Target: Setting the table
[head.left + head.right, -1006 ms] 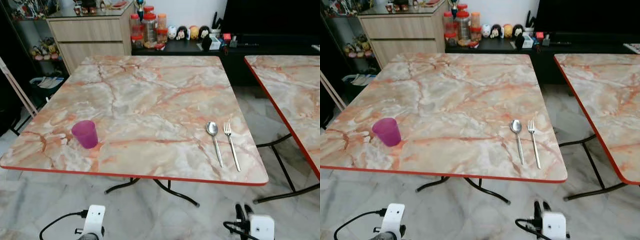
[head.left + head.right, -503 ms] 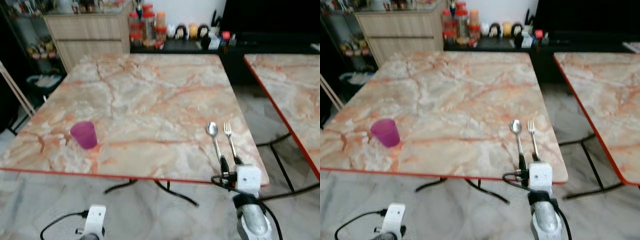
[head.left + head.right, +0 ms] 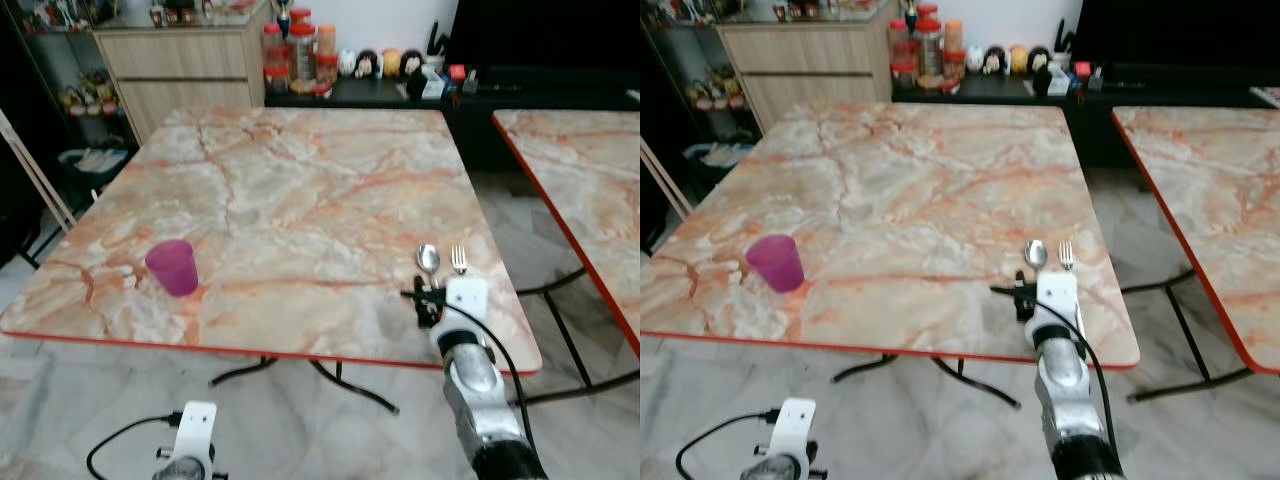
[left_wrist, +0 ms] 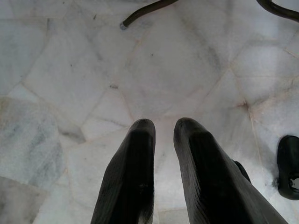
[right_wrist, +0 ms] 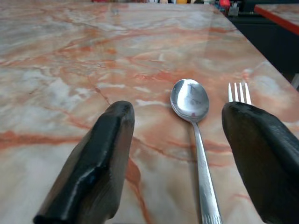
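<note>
We see bare table [image 3: 300, 190] all around the cutlery; only the cup [image 3: 172, 267] stands far left. Our right gripper [image 5: 180, 154] straddles the spoon [image 5: 194, 116], the fork [image 5: 238, 92] against one finger.

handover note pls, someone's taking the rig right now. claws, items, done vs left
Right claw: open, low over the marble table, fingers straddling the spoon; nothing gripped.
Left claw: slightly open, empty, hanging over the floor.
Items: spoon and fork lie side by side near the table's near right edge; purple cup upright near the near left edge.
Done: reach lined up.
Left: grip the spoon, then place the items.
</note>
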